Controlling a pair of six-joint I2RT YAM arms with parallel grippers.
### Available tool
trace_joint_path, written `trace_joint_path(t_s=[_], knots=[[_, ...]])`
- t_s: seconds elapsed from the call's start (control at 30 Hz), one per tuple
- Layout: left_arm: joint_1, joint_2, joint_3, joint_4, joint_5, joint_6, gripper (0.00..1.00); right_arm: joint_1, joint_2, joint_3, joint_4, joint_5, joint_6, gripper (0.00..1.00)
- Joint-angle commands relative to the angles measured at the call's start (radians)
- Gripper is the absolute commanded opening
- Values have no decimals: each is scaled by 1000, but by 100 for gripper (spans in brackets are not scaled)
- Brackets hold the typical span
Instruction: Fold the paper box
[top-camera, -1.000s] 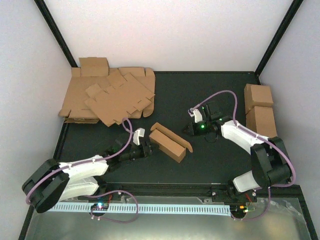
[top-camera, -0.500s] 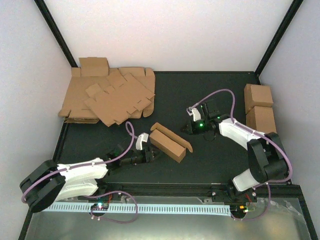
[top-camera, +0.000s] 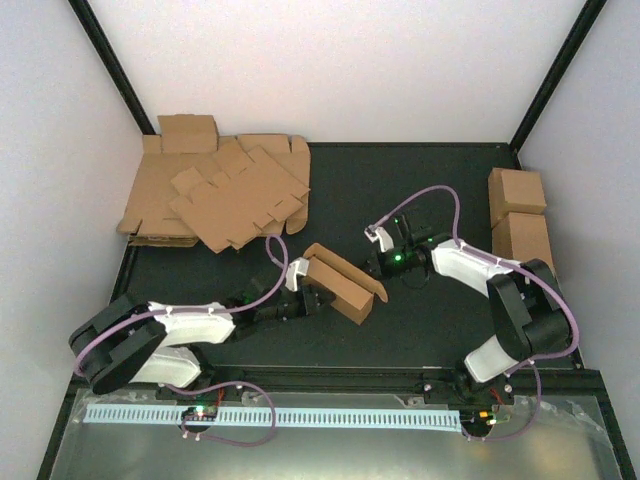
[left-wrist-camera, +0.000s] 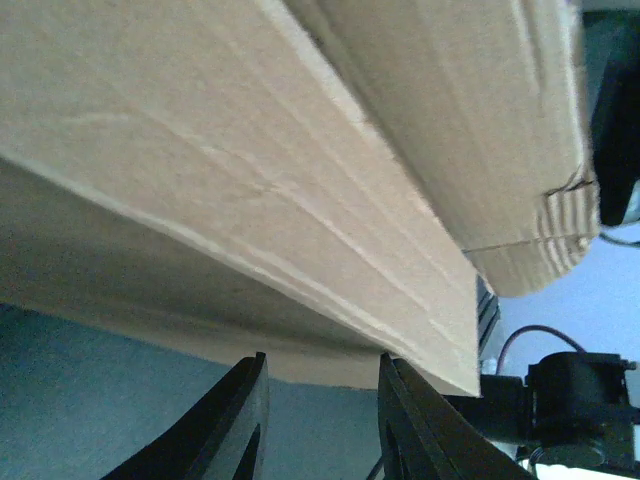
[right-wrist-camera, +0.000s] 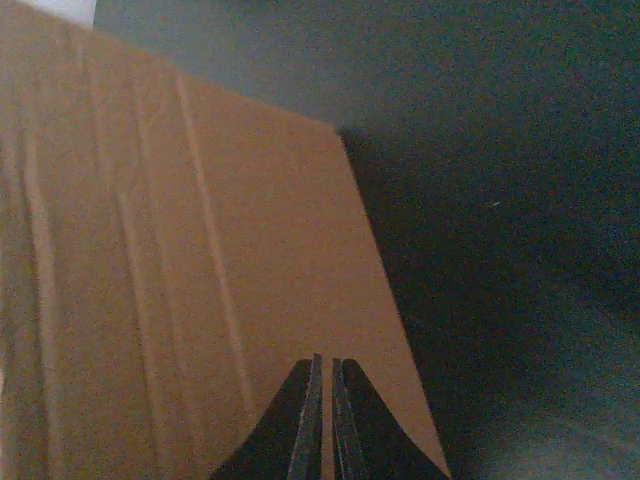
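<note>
The paper box (top-camera: 340, 280) is a long, part-folded brown carton lying slantwise at the middle of the dark table, one flap curling at its right end. My left gripper (top-camera: 318, 296) is at its near left end. In the left wrist view the box (left-wrist-camera: 250, 170) fills the top, and the left gripper (left-wrist-camera: 322, 365) stands open, its fingertips just under the box's lower edge with that edge and table showing between them. My right gripper (top-camera: 374, 264) is at the middle of the box's back long side. In the right wrist view the right gripper (right-wrist-camera: 323, 360) is shut, its tips over a flat brown panel (right-wrist-camera: 180, 280).
A heap of flat cardboard sheets (top-camera: 225, 195) lies at the back left. Two brown cuboids (top-camera: 517, 190) (top-camera: 522, 240) stand along the right wall. The right arm's dark body (left-wrist-camera: 580, 390) shows beyond the box in the left wrist view.
My left arm has reached rightward up to the box's near end, and its jaws have narrowed. My right gripper has slid left, closer to the box's back long side. The box has shifted slightly.
</note>
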Motion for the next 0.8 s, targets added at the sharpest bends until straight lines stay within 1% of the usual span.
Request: trace_joint_path(t_s=[0.0, 0.13, 0.47, 0.6, 0.67, 0.77], knots=[[-6, 22, 67, 59, -1, 18, 33, 41, -32, -15, 8, 6, -3, 7], [-7, 42, 89, 34, 6, 29, 33, 67, -38, -18, 6, 43, -1, 7], [-9, 114, 102, 73, 33, 19, 32, 78, -43, -23, -4, 57, -8, 7], [-9, 82, 93, 43, 19, 31, 32, 74, -72, -12, -39, 165, -8, 9], [-7, 47, 93, -6, 5, 47, 35, 70, -95, -7, -46, 214, -1, 13], [-7, -10, 90, -86, -23, 73, 39, 66, -137, 5, -65, 287, 3, 15]])
